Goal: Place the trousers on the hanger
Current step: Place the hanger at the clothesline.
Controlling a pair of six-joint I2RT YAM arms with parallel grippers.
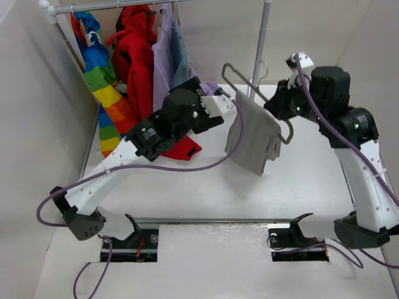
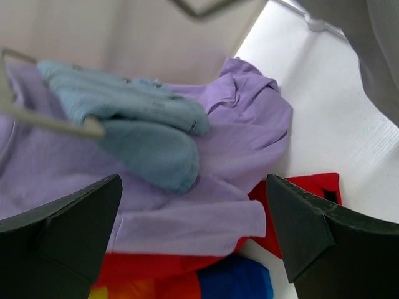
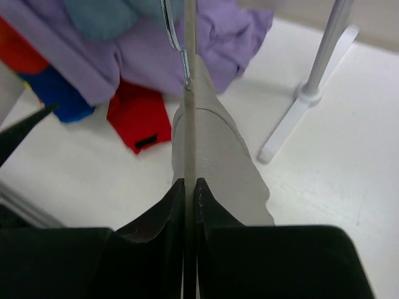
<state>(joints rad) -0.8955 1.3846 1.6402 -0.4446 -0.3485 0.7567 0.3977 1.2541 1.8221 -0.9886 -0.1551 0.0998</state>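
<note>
The grey-beige trousers (image 1: pixel 252 134) hang folded over the lower rod of the slim grey hanger (image 1: pixel 229 70), which is held tilted above the table. My right gripper (image 1: pixel 282 118) is shut on the hanger's near end. In the right wrist view the rod of the hanger (image 3: pixel 190 93) runs straight out from my shut right gripper (image 3: pixel 190 185), and the trousers (image 3: pixel 221 156) drape down both sides of it. My left gripper (image 1: pixel 219 111) is just left of the trousers, open and holding nothing. In the left wrist view my left gripper (image 2: pixel 193 215) has its jaws wide apart, and an edge of the trousers (image 2: pixel 381 56) shows at top right.
A clothes rail (image 1: pixel 124 6) at the back left carries a rainbow garment (image 1: pixel 100 75), a red coat (image 1: pixel 140 62), a lilac garment (image 1: pixel 163 59) and a small blue-grey garment (image 2: pixel 143 131). Its upright pole (image 1: pixel 263 43) stands behind the hanger, and its foot (image 3: pixel 308 96) rests on the table. A wall closes the left side.
</note>
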